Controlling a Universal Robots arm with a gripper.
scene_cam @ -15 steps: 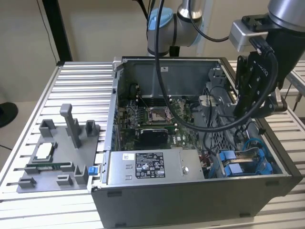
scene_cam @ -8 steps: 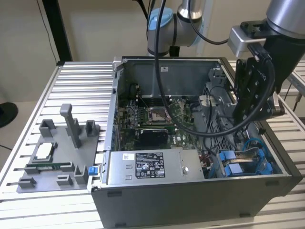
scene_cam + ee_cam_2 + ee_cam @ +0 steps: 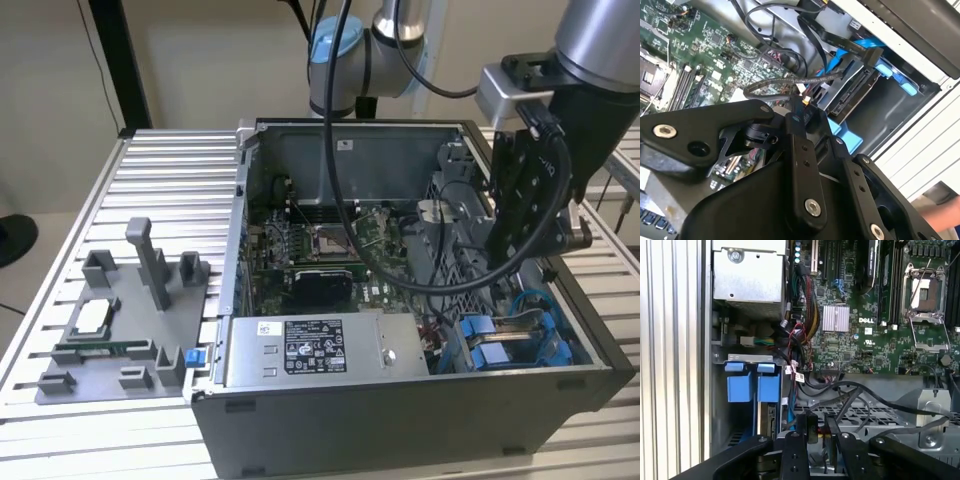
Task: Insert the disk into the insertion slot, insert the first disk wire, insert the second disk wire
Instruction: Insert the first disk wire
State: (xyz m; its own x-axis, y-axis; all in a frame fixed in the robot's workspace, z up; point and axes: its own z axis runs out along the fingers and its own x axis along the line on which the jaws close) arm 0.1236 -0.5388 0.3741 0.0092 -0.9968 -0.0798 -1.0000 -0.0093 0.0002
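Exterior view — fixture tray [image 3: 135, 325], blue-framed disk [image 3: 490, 350]

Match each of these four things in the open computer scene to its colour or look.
Things:
1. disk
2. power-supply box
3. fixture tray
4. motherboard

Looks:
a. green, studded with chips
b. grey plastic with upright posts
c. clipped in a bright blue frame
d. silver box with a printed label

Pairs: 1-c, 2-d, 3-b, 4-a
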